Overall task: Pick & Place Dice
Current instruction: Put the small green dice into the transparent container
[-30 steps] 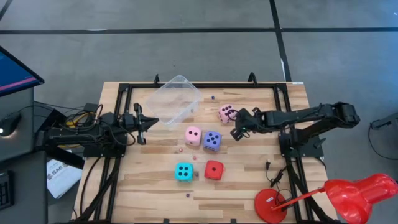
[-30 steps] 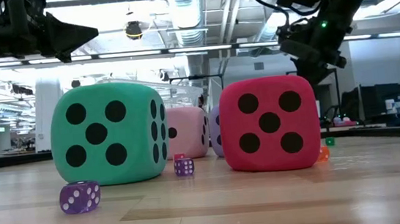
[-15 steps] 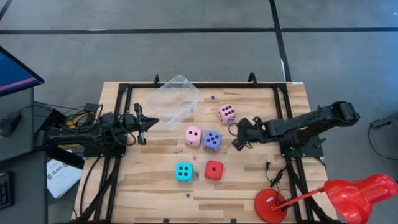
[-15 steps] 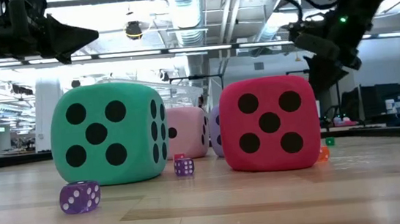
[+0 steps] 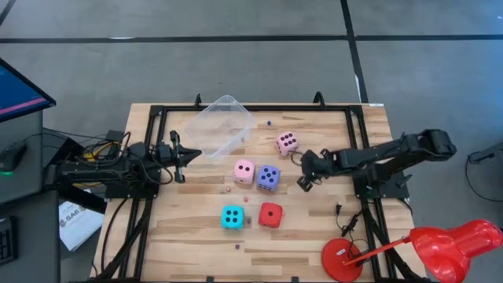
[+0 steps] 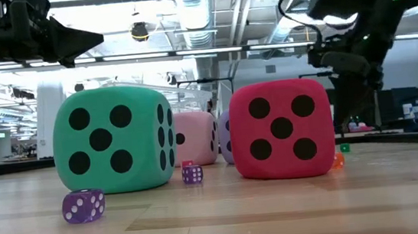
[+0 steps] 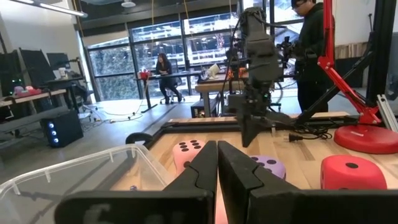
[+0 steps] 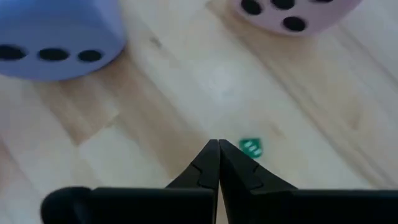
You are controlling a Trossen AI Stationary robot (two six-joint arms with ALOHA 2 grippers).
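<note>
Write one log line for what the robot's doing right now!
right pincer: shut, empty, low beside violet-blue die | left pincer: shut, waiting by clear tub | five dice on table, none held

A second ago I had the right gripper (image 5: 303,182) up against the pink die (image 5: 287,142) near the table's far edge; it has since drawn back toward the right, its fingers now pressed together, tip lowered over bare wood beside a tiny green die (image 8: 251,147). That pink die now sits free, showing six pips upward.
</note>
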